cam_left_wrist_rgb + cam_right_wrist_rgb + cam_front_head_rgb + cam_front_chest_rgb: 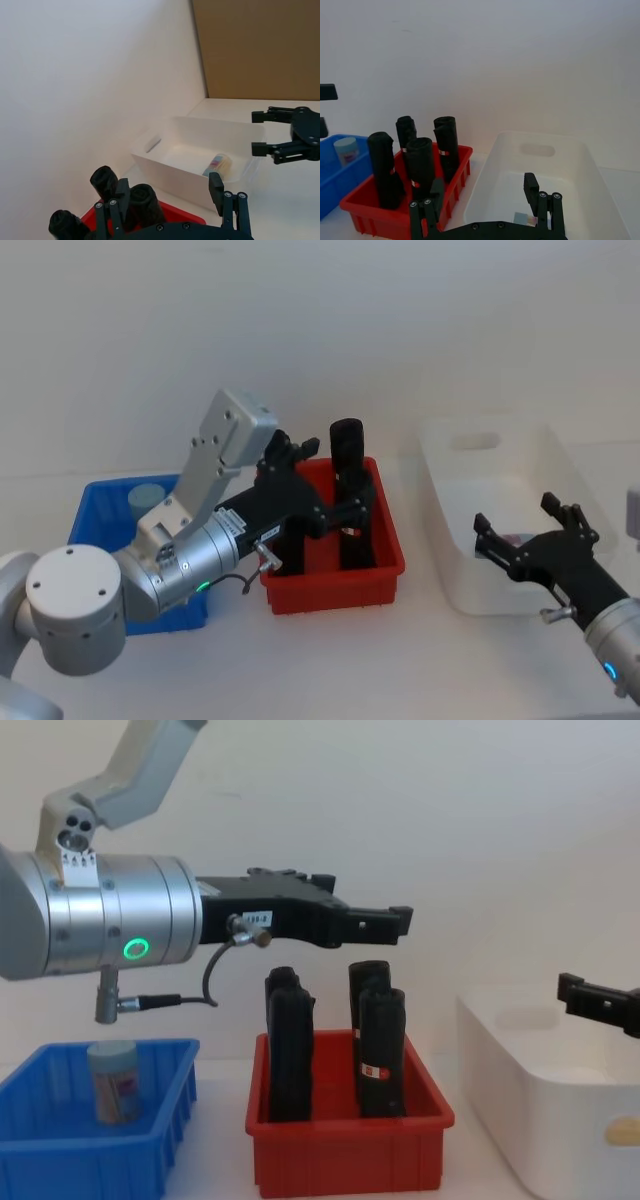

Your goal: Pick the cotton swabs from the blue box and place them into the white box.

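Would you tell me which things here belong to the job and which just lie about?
Job: clear blue-lidded cotton swab tub, blue plastic bin, large white plastic bin, left end effector, right end effector.
Lying about: red plastic bin, tall black blocks.

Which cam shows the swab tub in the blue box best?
Chest view: the tub stands upright in the blue box, side and label plain. Head view gives mostly its lid; right wrist view has it small and far off. Left wrist view faces the white box.
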Controlling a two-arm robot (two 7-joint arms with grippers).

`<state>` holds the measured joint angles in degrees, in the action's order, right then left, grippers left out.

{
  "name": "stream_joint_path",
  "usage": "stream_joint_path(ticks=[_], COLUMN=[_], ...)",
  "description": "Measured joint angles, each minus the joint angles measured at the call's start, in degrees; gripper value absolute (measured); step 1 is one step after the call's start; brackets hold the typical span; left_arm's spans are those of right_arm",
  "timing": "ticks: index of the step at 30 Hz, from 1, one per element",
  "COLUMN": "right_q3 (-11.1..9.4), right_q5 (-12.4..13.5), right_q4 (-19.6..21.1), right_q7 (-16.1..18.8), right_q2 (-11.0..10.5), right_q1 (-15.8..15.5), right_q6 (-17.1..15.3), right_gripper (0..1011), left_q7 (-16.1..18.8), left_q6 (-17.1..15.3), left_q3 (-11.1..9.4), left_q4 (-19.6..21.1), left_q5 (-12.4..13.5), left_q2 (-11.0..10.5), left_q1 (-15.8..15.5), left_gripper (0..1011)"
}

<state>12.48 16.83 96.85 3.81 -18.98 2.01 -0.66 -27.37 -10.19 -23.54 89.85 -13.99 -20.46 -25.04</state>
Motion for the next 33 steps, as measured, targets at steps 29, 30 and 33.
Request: stream_joint_path(ticks=[29, 30, 33], right_q3=[0.45, 0.45, 0.45], right_q5=[-0.37, -0.37, -0.37], right_q4=[4.41, 4.41, 4.4], right_q7=[0.02, 0.02, 0.03], right_q2=[-0.35, -0.35, -0.35], right_q1=[-2.85, -2.85, -2.85], right_q6=[-1.31, -1.31, -1.3], right_gripper=[1001, 1001, 1001], left_q7=[22.21, 22.75, 24.56], left_q6=[7.82, 7.97, 8.6], left_q3=[-2.08, -2.13, -2.3], left_q4=[2.82, 2.9, 3.12], left_q5=[2.15, 2.2, 2.35], left_q2=[-1.22, -1.25, -1.34], left_q1=[9.56, 9.79, 10.52], left_gripper=[1004, 1004, 1004])
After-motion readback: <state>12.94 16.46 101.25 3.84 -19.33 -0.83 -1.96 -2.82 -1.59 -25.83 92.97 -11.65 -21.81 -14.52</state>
